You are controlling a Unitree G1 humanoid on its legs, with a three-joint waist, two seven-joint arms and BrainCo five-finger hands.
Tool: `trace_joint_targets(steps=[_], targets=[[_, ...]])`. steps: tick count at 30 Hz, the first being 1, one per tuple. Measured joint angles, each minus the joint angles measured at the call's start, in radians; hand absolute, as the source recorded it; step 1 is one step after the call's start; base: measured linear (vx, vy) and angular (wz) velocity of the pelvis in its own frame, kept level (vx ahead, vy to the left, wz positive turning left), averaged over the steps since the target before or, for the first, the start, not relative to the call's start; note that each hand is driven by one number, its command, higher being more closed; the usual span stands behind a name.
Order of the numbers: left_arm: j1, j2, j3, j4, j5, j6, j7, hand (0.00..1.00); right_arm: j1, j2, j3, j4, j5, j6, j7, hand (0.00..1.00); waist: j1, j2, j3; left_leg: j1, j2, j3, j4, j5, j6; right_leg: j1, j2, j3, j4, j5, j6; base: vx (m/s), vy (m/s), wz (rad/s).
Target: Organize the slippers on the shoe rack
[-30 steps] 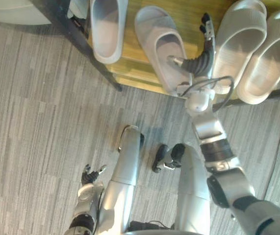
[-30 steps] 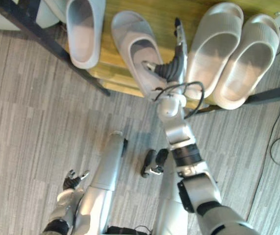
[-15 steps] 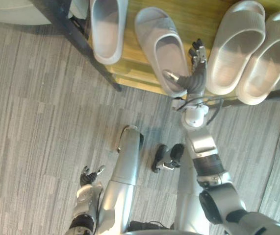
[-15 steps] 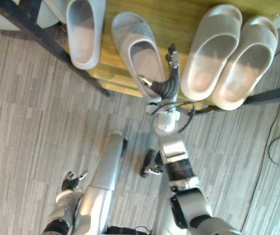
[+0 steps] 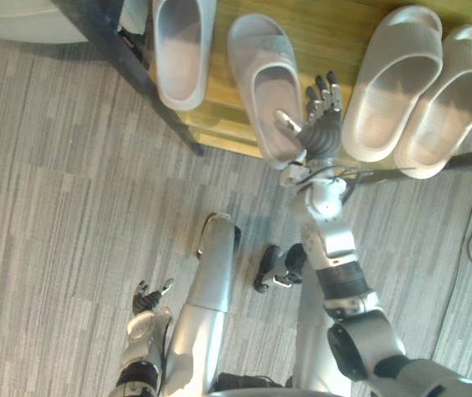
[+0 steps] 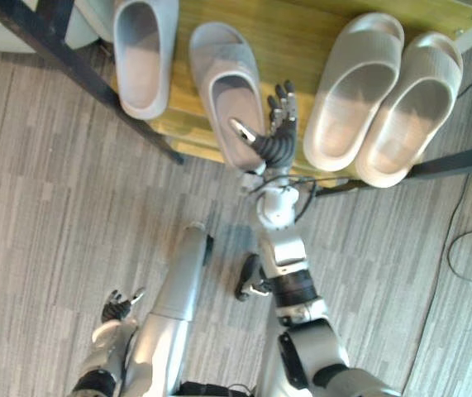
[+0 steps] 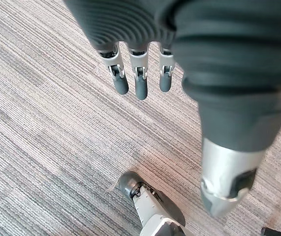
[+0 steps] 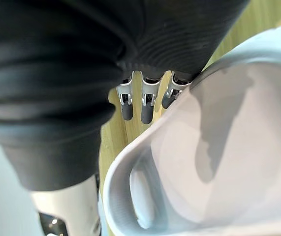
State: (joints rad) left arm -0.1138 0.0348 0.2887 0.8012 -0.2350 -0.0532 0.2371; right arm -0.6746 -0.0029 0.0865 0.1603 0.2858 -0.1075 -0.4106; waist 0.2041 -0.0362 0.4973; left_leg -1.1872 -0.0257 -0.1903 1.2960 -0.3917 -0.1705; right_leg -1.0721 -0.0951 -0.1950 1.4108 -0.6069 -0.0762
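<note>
Two pale lilac slippers (image 5: 183,51) (image 5: 264,78) and a pair of beige slippers (image 5: 388,83) (image 5: 450,103) lie on the wooden shelf (image 5: 335,33) of the shoe rack. My right hand (image 5: 322,128) is open at the shelf's front edge, in the gap between the second lilac slipper and the nearer beige one. Its fingers are straight and its thumb lies over that lilac slipper's heel. The right wrist view shows the fingers (image 8: 141,105) above the wood beside the lilac slipper (image 8: 204,162). My left hand (image 5: 149,298) hangs open low over the carpet, holding nothing.
A dark metal rack leg (image 5: 136,74) slants down at the left, and a dark rail (image 5: 467,157) runs under the beige pair at the right. A pale rounded object (image 5: 21,21) sits at the top left. Grey striped carpet (image 5: 54,207) lies in front of the rack.
My right hand has drawn back from deep between the slippers to the shelf's front edge, its fingers now spread. The slippers stay about where they were. The left hand is unchanged.
</note>
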Motion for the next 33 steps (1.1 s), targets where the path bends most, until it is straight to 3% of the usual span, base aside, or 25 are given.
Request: trace_joint_targets(steps=[11, 20, 33], targets=[[-0.016, -0.011, 0.010, 0.016, -0.002, -0.002, 0.004, 0.00, -0.148, 0.004, -0.006, 0.139, 0.117, -0.002, -0.004, 0.00, 0.028, 0.008, -0.004, 0.005, -0.006, -0.008, -0.002, 0.001, 0.000, 0.012, -0.008, -0.013, -0.001, 0.001, -0.003, 0.01, 0.006, 0.02], [-0.029, -0.044, 0.010, 0.037, -0.003, -0.009, 0.005, 0.00, -0.232, 0.004, -0.047, 0.225, 0.197, -0.005, -0.037, 0.00, 0.060, 0.062, -0.037, 0.000, -0.027, -0.026, -0.001, 0.006, 0.006, 0.021, -0.027, -0.033, -0.001, -0.002, -0.009, 0.01, 0.017, 0.07], [-0.029, -0.050, 0.009, 0.054, -0.015, -0.022, 0.005, 0.00, -0.359, -0.013, -0.129, 0.343, 0.248, -0.020, -0.052, 0.00, 0.078, 0.075, -0.058, -0.039, -0.045, -0.046, -0.009, 0.016, -0.007, -0.010, -0.042, -0.057, 0.005, -0.005, -0.027, 0.01, -0.004, 0.06]])
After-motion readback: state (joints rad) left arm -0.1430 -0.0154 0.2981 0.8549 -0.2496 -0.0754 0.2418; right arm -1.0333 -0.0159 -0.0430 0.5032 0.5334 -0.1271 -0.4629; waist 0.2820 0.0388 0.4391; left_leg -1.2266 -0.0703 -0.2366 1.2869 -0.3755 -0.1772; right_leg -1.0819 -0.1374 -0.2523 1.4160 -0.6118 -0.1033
